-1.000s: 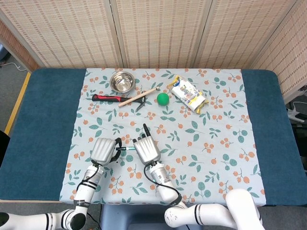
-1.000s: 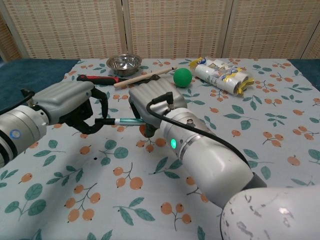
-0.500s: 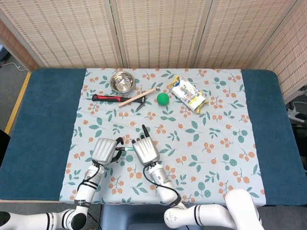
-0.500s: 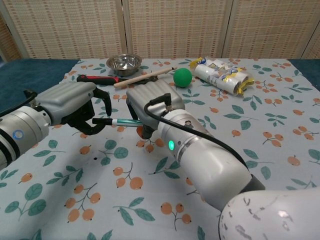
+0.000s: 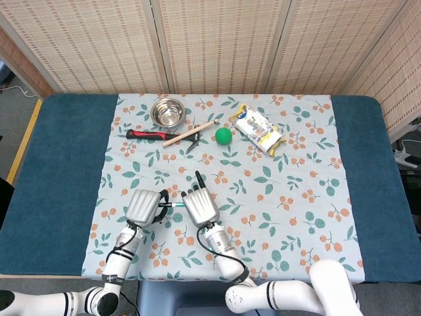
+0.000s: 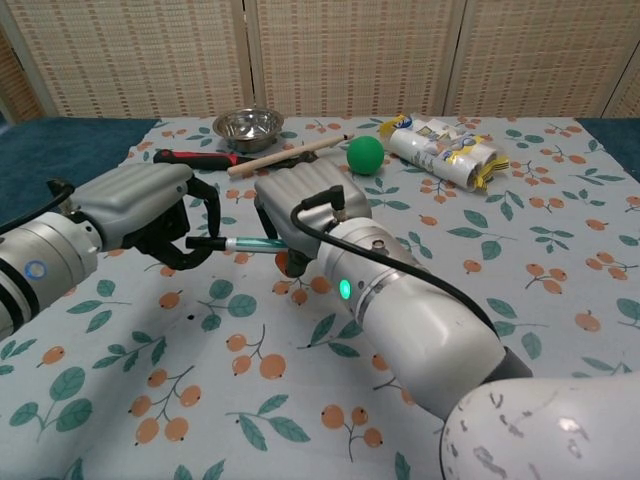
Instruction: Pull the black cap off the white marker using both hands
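The white marker [image 6: 252,243] lies level between my two hands just above the cloth, with a greenish band showing on its bare middle [image 5: 173,205]. Its black cap [image 6: 203,242] points to the left. My left hand [image 6: 140,208] [image 5: 145,206] pinches the cap, fingers curled around it. My right hand [image 6: 305,205] [image 5: 200,206] grips the marker's body, whose far end is hidden inside its fingers. The cap sits against the body with no gap that I can see.
At the back of the flowered cloth [image 5: 289,197] stand a steel bowl [image 5: 167,112], a red-handled tool [image 5: 150,135], a wooden stick [image 5: 191,133], a green ball [image 5: 223,135] and a snack packet [image 5: 260,130]. Blue table [image 5: 66,164] borders the cloth.
Both hands keep their hold on the marker. The right hand and the marker have shifted only a little sideways and back; the cap has not visibly moved along the body.
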`<state>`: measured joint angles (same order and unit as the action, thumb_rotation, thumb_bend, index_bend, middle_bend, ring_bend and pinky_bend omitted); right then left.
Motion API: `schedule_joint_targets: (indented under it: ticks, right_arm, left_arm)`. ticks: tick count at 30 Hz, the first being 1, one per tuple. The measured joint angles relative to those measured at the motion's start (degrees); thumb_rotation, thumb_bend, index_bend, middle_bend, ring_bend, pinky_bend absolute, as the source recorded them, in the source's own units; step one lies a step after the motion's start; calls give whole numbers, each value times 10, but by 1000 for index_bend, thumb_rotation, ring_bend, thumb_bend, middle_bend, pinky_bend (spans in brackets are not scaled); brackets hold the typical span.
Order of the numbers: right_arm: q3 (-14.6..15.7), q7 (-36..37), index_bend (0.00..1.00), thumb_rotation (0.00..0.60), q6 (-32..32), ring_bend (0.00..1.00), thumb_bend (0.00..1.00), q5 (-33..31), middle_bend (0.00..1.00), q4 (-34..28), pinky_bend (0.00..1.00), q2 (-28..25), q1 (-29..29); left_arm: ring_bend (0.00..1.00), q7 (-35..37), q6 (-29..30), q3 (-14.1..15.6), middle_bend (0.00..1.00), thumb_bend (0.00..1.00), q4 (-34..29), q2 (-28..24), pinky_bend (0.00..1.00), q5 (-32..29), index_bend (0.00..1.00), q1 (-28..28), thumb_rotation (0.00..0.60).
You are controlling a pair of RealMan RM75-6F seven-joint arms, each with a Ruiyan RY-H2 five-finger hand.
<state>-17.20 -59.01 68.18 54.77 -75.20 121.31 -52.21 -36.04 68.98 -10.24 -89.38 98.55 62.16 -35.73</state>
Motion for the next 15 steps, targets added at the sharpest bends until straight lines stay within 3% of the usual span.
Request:
schedule_joint_targets:
  ticks: [4,7,9,15]
  right_arm:
    - [-2,4,875,600,0,410,407,0,734,-2,21,-1,0]
    - [-3,7,876,600,0,410,407,1,734,-5,21,-3,2]
    - [-2,9,875,600,-1,410,407,1,734,-5,21,-4,2]
    - [-2,14,876,600,-1,410,407,1,734,-5,21,-8,4]
  left_arm:
    - [870,-5,-2,1,998,423,0,-2,986,-3,631,-1,600]
    - [883,-8,3,1,1000,624,4,-1,1000,0,743,-2,600]
    - [885,-9,10,2,1000,695,11,3,1000,8,780,-2,600]
    - [885,3,27,3,1000,722,31,15,1000,36,810,-1,600]
